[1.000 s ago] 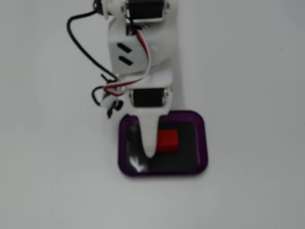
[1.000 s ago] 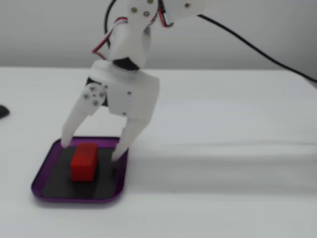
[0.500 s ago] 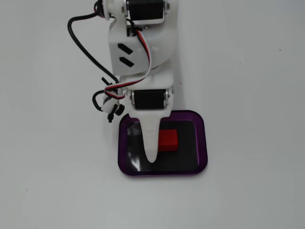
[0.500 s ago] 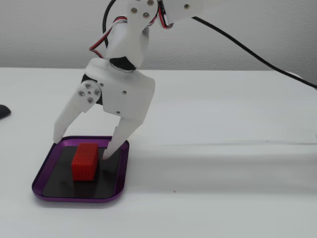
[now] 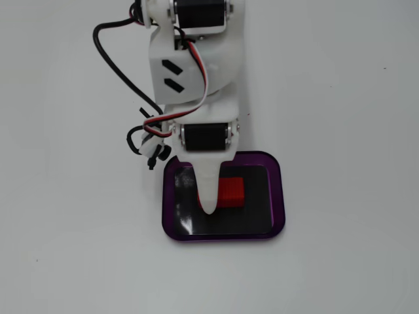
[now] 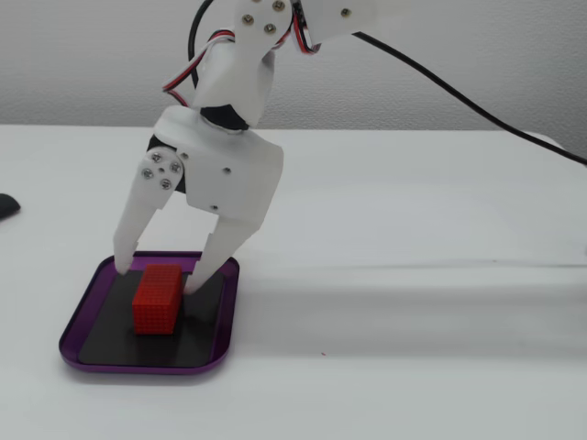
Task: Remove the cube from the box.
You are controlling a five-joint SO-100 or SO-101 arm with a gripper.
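Note:
The red cube (image 6: pixel 158 300) stands on the black floor of the purple-rimmed box (image 6: pixel 83 357) on the white table. My gripper (image 6: pixel 158 277) is lowered into the box with its two white fingers open, one on each side of the cube, tips near the cube's top edges. I cannot tell whether they touch it. In the top-down fixed view the upper white finger (image 5: pixel 209 193) covers the left part of the cube (image 5: pixel 232 191), and the box rim (image 5: pixel 278 196) shows around them. The other finger is hidden there.
A small dark object (image 6: pixel 5 205) lies at the far left edge of the table. A black cable (image 6: pixel 477 110) runs from the arm to the right. White table surface surrounds the box.

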